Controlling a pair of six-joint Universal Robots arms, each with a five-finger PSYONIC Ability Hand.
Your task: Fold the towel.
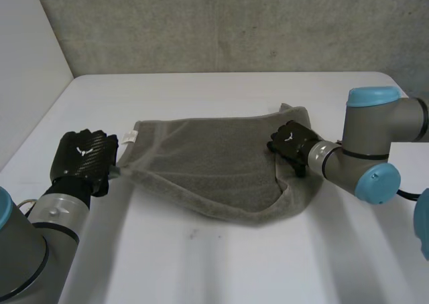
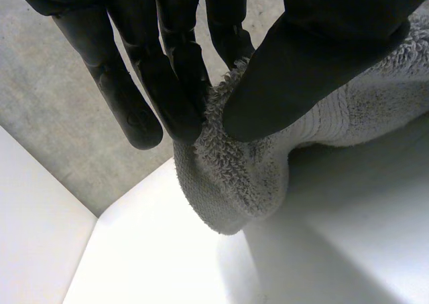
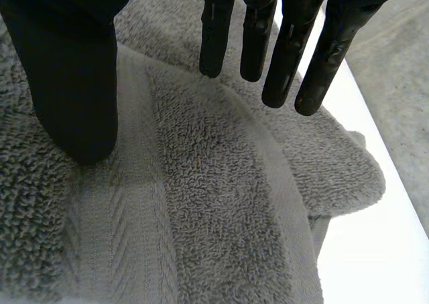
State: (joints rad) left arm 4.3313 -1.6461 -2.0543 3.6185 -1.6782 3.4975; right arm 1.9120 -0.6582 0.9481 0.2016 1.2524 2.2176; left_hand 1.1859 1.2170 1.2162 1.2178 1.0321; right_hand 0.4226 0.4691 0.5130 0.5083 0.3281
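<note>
A grey towel (image 1: 214,163) lies crumpled across the middle of the white table (image 1: 201,264), with a small white tag (image 1: 129,137) near its left corner. My left hand (image 1: 84,158) is at that left corner. In the left wrist view its thumb (image 2: 315,56) and fingers (image 2: 167,83) pinch the towel's corner (image 2: 234,177), lifted a little off the table. My right hand (image 1: 291,142) is over the towel's right edge. In the right wrist view its fingers (image 3: 288,56) are straight and spread apart from the thumb (image 3: 70,83), just above the towel's pile (image 3: 201,203), holding nothing.
A grey wall (image 1: 234,23) runs behind the table and a white panel (image 1: 27,69) stands at the left. The table's right edge (image 1: 402,93) lies close to my right arm (image 1: 369,150). Bare table stretches in front of the towel.
</note>
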